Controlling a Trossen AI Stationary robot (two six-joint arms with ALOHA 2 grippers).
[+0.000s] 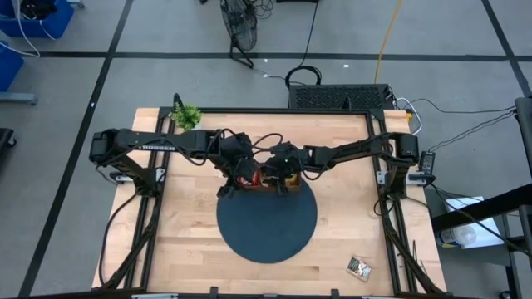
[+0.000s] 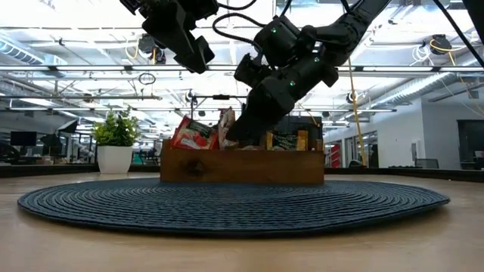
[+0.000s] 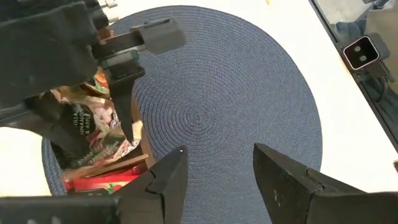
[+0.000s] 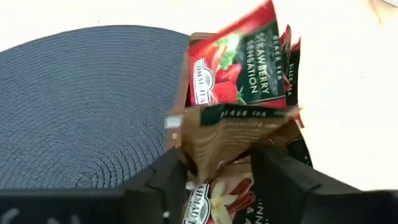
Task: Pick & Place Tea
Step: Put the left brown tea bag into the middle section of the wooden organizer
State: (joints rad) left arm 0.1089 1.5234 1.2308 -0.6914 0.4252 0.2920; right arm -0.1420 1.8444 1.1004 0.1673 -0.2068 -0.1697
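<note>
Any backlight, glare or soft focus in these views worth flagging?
Low view: bright ceiling lights put the right gripper and wooden tray in silhouette. Right wrist view: the beige sachet looks soft and the table is blown out white. Left wrist view: the table is washed out too. High view: evenly lit.

Tea sachets [image 4: 239, 59] glossy printed foil/paper; tray [image 2: 242, 166] matt wood; mat [image 3: 249, 93] woven, ribbed – table [image 1: 183, 249] smooth wood.

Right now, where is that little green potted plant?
In the high view the potted plant stands near the table's far left edge, behind the left arm. In the low view it sits left of the wooden tray, beyond the round blue mat.
</note>
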